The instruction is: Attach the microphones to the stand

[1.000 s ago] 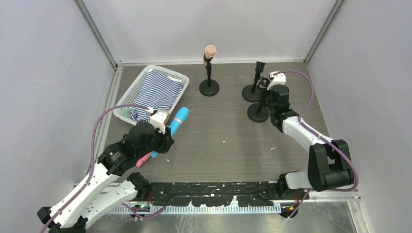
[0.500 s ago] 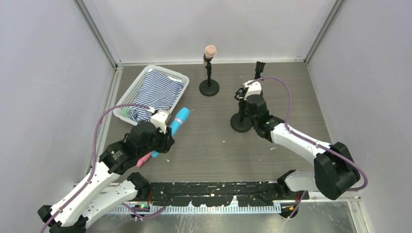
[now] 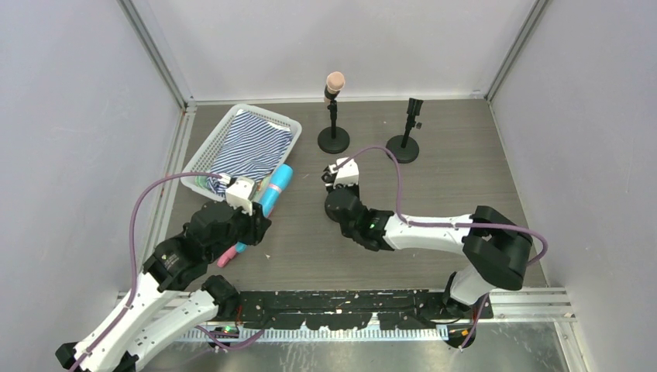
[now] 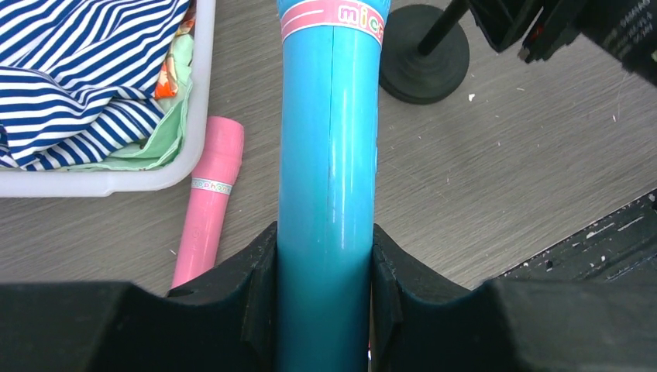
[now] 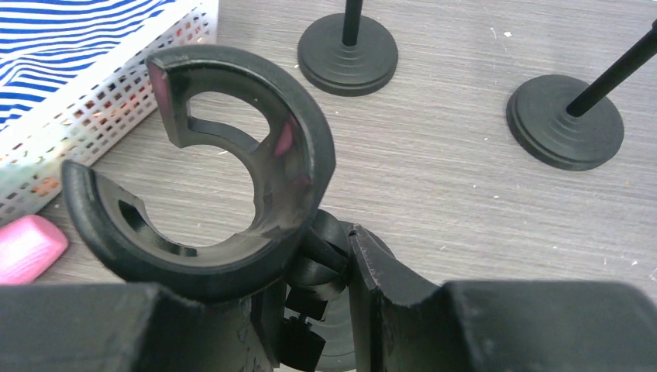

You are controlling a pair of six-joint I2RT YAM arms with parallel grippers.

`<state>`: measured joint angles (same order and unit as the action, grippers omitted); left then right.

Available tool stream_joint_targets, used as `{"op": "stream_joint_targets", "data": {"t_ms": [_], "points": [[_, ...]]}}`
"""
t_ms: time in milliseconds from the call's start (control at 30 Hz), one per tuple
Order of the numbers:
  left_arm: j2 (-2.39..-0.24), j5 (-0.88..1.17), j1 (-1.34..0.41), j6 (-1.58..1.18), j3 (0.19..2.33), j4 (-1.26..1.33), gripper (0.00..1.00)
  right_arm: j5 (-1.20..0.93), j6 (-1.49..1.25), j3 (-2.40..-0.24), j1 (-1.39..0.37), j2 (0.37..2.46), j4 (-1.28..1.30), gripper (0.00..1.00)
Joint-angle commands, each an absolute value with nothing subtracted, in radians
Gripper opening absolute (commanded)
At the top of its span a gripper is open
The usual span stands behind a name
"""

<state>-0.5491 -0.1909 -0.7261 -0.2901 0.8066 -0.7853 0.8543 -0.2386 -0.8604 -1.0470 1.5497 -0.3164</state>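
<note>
My left gripper is shut on the bright blue microphone, holding its handle off the table, head pointing away. The pink microphone lies on the table beside it, and shows in the left wrist view. My right gripper is shut on a black stand just under its open C-shaped clip, near the table's middle. The peach-beige microphone sits in a stand at the back. A further empty stand is at the back right.
A white basket with striped cloth stands at the left, close to the blue microphone; its wall shows in the right wrist view. Grey walls enclose the table on three sides. Two stand bases lie beyond the clip.
My right gripper has carried its stand from the back right leftward to the table's middle. My left gripper has barely moved the blue microphone.
</note>
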Motion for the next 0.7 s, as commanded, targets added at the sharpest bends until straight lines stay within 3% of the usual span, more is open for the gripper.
{"op": "stream_joint_targets", "data": {"t_ms": [0,167,267,500,667], "points": [[-0.539,-0.219,-0.723,-0.304,0.818,-0.769,0.0,1.017,-0.364,-0.891,-1.099,1.54,-0.353,0.34],[-0.529,-0.227,-0.723,-0.304,0.819,-0.763,0.0,0.969,-0.452,-0.877,-1.106,1.473,-0.242,0.61],[-0.509,-0.229,-0.723,-0.305,0.818,-0.749,0.0,0.902,-0.466,-0.854,-1.105,1.404,-0.191,0.69],[-0.443,-0.216,-0.723,-0.288,0.828,-0.679,0.0,0.687,-0.516,-0.739,-1.105,1.18,-0.107,0.72],[-0.439,-0.131,-0.723,-0.257,0.861,-0.606,0.01,0.524,-0.597,-0.741,-1.106,1.0,0.103,0.73]]}}
